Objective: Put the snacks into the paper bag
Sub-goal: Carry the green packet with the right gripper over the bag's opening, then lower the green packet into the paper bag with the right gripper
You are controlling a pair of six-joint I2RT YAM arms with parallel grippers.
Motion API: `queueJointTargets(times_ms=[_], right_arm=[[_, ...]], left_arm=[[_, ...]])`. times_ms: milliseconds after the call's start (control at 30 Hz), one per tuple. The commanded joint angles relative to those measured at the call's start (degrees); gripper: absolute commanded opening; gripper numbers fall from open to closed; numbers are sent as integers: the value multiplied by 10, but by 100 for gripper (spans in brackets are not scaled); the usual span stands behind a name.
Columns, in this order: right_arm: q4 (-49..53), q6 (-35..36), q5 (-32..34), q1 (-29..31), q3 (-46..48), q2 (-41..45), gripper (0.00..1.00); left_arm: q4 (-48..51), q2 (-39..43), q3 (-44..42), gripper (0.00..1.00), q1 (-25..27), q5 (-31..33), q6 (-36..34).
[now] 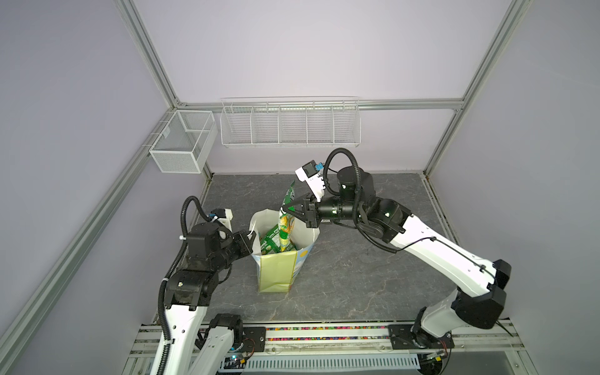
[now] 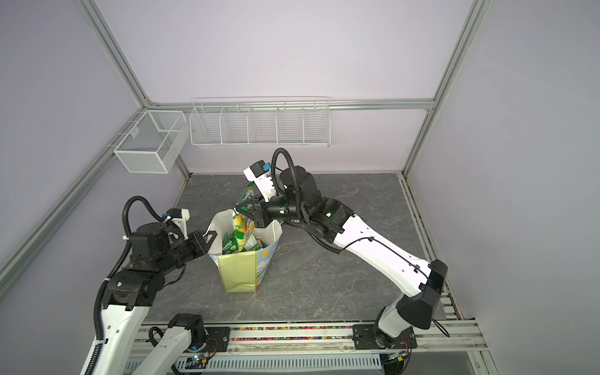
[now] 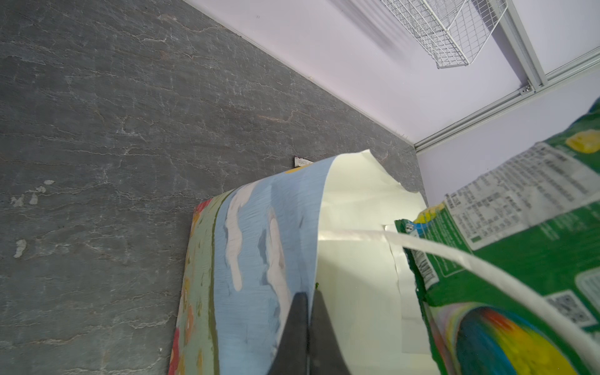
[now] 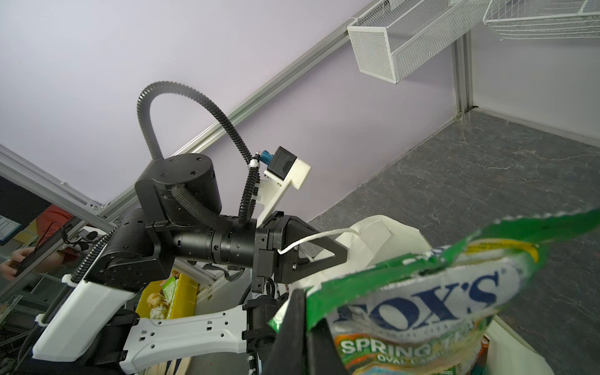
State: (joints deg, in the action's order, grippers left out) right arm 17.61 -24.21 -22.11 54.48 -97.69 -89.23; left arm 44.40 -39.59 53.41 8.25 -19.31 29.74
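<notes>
Grippers both clamped: 1 on the paper bag (image 1: 278, 269), 1 on a snack.
The right gripper (image 1: 283, 208) holds the Fox's packet (image 1: 287, 227) by its upper part, lower end inside the upright bag on the grey table (image 1: 357, 276), beside 1 green packet (image 1: 268, 243); the left gripper (image 1: 252, 239) pinches the bag's left rim.

Green Fox's packet (image 4: 422, 311), yellow-green bag (image 1: 278, 269)

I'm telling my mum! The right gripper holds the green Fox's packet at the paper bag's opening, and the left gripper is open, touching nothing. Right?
No: the left gripper is shut on the paper bag's rim, as the left wrist view shows. The rest is right.
</notes>
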Motion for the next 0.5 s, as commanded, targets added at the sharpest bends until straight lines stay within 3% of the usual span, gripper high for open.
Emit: queueJointTargets(times_ms=[0, 467], right_arm=[[-24, 7, -3, 3, 3, -3, 7], [-19, 9, 12, 3, 25, 5, 7]], left_arm=[[-23, 11, 1, 0, -3, -3, -3], [-23, 9, 4, 0, -2, -3, -3]])
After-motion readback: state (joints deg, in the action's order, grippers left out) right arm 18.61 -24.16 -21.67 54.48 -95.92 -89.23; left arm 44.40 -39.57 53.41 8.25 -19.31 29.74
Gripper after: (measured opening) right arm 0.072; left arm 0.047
